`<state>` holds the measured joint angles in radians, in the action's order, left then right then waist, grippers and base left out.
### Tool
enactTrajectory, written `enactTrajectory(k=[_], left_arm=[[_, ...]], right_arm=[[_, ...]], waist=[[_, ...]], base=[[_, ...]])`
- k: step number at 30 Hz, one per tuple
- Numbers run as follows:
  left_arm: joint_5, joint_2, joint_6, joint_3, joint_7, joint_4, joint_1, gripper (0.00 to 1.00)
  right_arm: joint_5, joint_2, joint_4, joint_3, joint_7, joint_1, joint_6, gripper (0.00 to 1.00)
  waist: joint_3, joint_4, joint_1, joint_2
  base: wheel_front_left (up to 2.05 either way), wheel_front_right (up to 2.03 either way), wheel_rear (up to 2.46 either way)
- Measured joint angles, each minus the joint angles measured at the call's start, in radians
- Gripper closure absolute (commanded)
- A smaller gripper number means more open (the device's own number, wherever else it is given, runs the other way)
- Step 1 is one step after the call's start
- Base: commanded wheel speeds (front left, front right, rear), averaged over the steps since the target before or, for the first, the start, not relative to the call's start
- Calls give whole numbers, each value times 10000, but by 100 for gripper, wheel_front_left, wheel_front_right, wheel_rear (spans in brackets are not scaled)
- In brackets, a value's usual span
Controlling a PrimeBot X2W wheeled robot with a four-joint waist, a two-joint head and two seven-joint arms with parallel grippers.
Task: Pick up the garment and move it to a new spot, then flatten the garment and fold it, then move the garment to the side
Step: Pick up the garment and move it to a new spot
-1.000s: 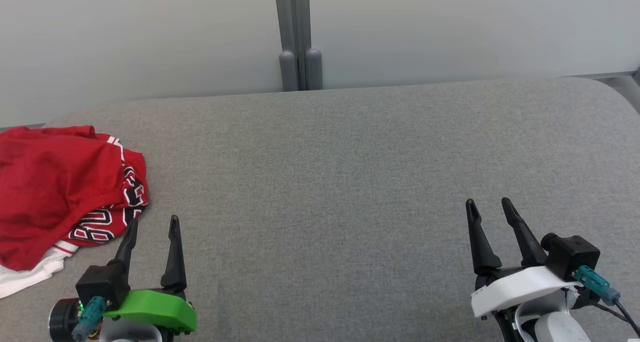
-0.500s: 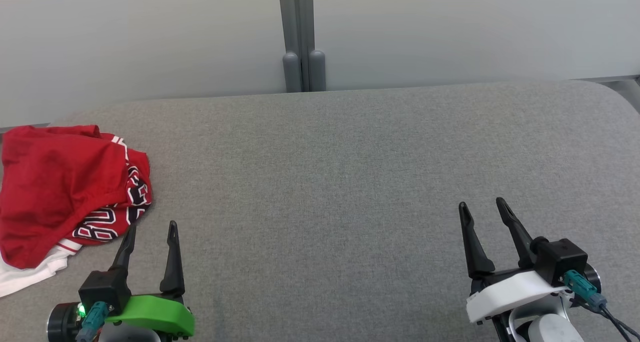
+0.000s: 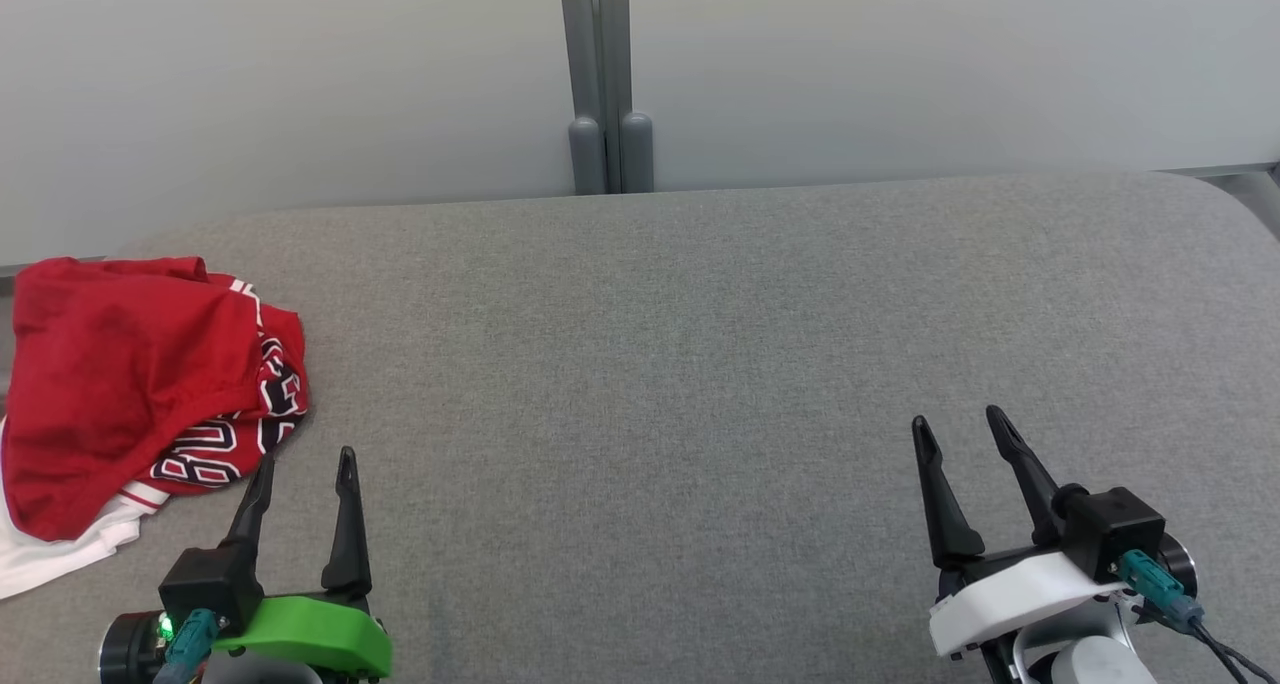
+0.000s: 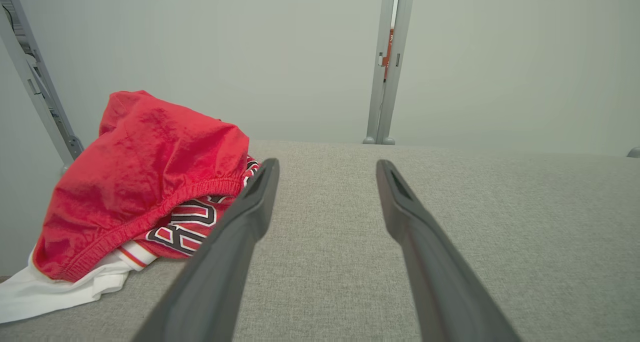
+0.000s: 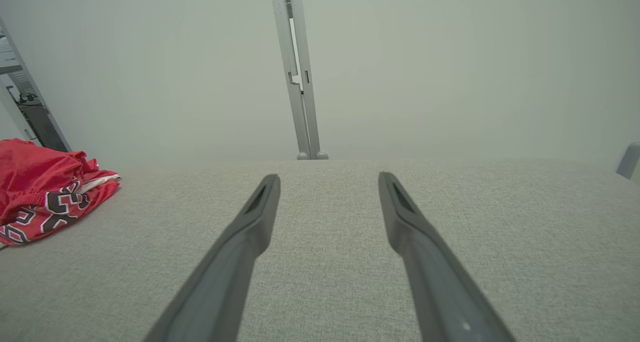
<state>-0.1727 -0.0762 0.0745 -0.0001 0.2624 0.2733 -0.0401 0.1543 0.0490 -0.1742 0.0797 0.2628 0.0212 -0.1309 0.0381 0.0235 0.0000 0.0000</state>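
Has moved the head camera, shifting the whole scene right and down in that view. Has drawn the right gripper (image 3: 955, 416) slightly back and inward, toward the jaws of the left gripper (image 3: 305, 456).

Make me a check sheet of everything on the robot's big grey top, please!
Surface: grey padded surface, fabric-covered.
Job's things: red garment crumpled at the left end, white fabric under it.
Clutter: nothing seen.
Grippers: left tool open, close beside the garment, holding nothing; right tool open, holding nothing.
Cables: teal-plugged cable behind the right tool.
Surroundings: pale wall, grey post.
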Motion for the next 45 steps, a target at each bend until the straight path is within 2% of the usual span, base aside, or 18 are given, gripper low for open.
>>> enactTrajectory(k=[9,28,36,45], left_arm=[[-236,36,176,59,2,242,-5,0],[-184,63,236,221,2,297,-30,0],[-75,50,203,217,2,230,-38,0],[-40,-10,153,290,6,238,-36,0]], right_arm=[[278,0,-107,-42,0,1,0,0],[376,0,-182,-38,0,3,0,0],[483,0,-190,21,2,-7,0,0],[585,0,-192,21,2,-148,0,0]], waist=[[-25,19,0,0],[-68,107,0,0],[-99,533,0,0],[-118,1344,0,0]], base=[[0,0,0],[0,0,0],[0,0,0],[0,0,0]])
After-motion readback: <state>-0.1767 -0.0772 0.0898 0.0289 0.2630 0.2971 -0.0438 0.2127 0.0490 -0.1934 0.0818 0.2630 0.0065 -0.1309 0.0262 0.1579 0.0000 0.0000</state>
